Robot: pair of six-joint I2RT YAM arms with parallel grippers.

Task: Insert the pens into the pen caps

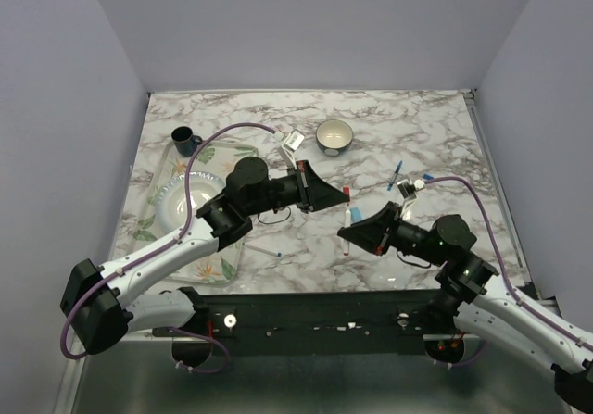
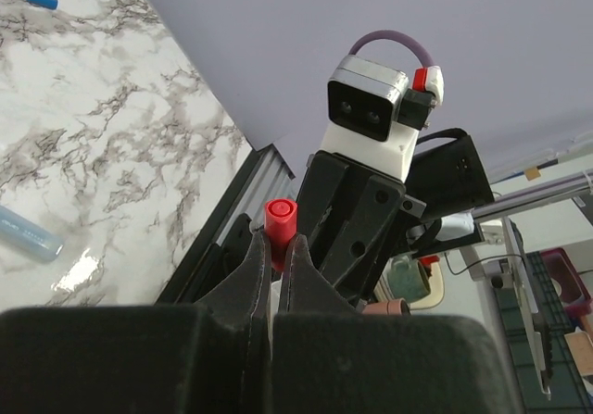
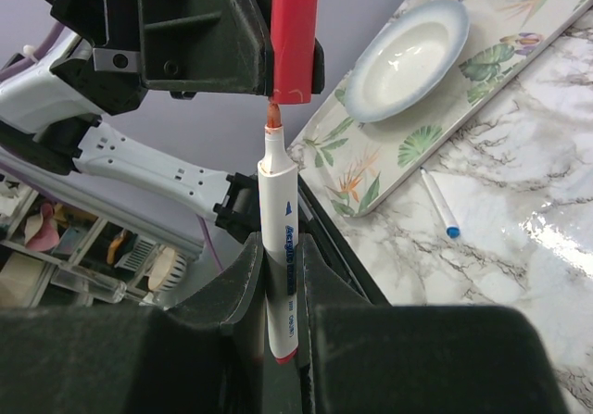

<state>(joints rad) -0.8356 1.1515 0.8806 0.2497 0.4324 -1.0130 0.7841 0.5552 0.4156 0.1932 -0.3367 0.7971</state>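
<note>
Pinches the red pen cap [image 2: 279, 221] between the left fingers [image 2: 243, 284], closed tight on it, its end standing clear of their tips. Clamps the white pen [image 3: 278, 247] with the red tip in the right fingers [image 3: 236, 289], closed on the barrel, nib pointing to 12 o'clock in the right wrist view. Holds nib and cap end to end above the middle of the marble table [image 1: 435, 127] (nib just at the cap's rim, barrel not yet inside). Counts a blue pen [image 1: 396, 175] and a blue cap [image 1: 428, 177] lying on the table at 2 o'clock of that pair, near each other but apart. Shows a thin blue-tipped pen [image 3: 439, 206] flat on the table at 8 o'clock, just beside the floral tray [image 1: 167, 169] carrying a white plate [image 1: 171, 206].
</note>
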